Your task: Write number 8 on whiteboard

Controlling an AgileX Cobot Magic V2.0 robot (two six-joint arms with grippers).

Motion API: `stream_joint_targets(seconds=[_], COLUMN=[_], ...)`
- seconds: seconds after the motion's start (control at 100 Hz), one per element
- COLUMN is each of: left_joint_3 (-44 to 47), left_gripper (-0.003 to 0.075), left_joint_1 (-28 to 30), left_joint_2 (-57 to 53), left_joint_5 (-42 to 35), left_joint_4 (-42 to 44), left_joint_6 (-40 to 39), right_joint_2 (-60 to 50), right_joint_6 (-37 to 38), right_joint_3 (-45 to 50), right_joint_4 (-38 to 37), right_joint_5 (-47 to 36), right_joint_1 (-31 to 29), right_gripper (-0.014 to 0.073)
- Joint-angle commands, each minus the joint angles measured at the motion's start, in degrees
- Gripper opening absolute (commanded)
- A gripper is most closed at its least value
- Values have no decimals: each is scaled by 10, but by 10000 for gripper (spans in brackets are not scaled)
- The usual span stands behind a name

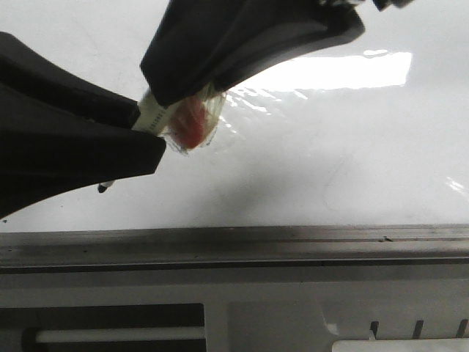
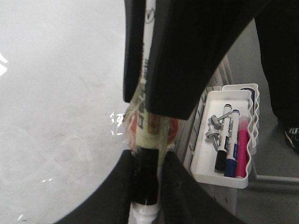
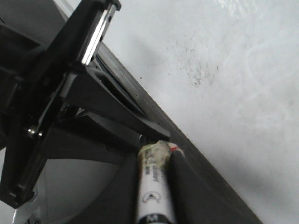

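Observation:
A marker point(image 1: 157, 114) with a white barrel, a black section and a wad of clear tape over a red piece point(image 1: 192, 125) is held over the glossy whiteboard point(image 1: 330, 161) by both grippers. My left gripper point(image 1: 150, 136) comes in from the left and is shut on the black section point(image 2: 147, 172). My right gripper point(image 1: 183, 95) comes from above and is shut on the white barrel point(image 3: 154, 186). A small dark end point(image 1: 102, 188) of the marker pokes out below the left gripper. No number 8 is in view on the board.
A grey metal edge rail point(image 1: 234, 246) runs along the board's near side. A white tray point(image 2: 205, 168) beside the board holds black, blue and pink markers and a metal bolt. Faint dark smudges point(image 3: 198, 74) and a bright glare point(image 1: 337, 71) mark the board.

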Motion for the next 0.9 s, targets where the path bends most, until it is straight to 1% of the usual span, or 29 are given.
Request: stream_joint_targets(seconds=[0.0,0.06,0.09,0.13,0.16,0.3,0.47,0.54,0.59,0.7,0.89], left_joint_3=[-18,-18,-18,-18,-18,-18,-18,-18,-18,-18,-18], left_gripper=[153,261,299,336,345,346,346,346,346,345,345], left_joint_1=[-6,-6,-6,-5,-4,-4,-4,-4,-4,-2,32], left_joint_2=[-10,-10,-10,-10,-15,-69,-195,-249,-286,-334,-344], left_joint_5=[-50,-48,-46,-37,-29,38,180,219,234,239,239], left_joint_4=[-5,-14,-21,-32,-44,-76,-128,-136,-136,-141,-181], left_joint_6=[-7,-7,-7,-7,-7,-7,-7,-7,-7,-7,-7], right_joint_2=[-10,-10,-10,-10,-10,-11,-11,-11,-11,-11,-11], right_joint_6=[-2,-2,-1,0,0,2,15,20,21,21,21], right_joint_3=[-19,-19,-19,-19,-19,-19,-32,-45,-56,-84,-129], right_joint_4=[-16,-16,-16,-16,-16,-16,-16,-16,-16,-16,-16], right_joint_5=[-57,-57,-56,-54,-54,-53,-45,-39,-33,-17,-4], right_joint_1=[-4,-4,-4,-4,-4,-4,-10,-18,-26,-46,-90], right_gripper=[-69,-69,-69,-69,-69,-69,-60,-60,-60,-60,-60])
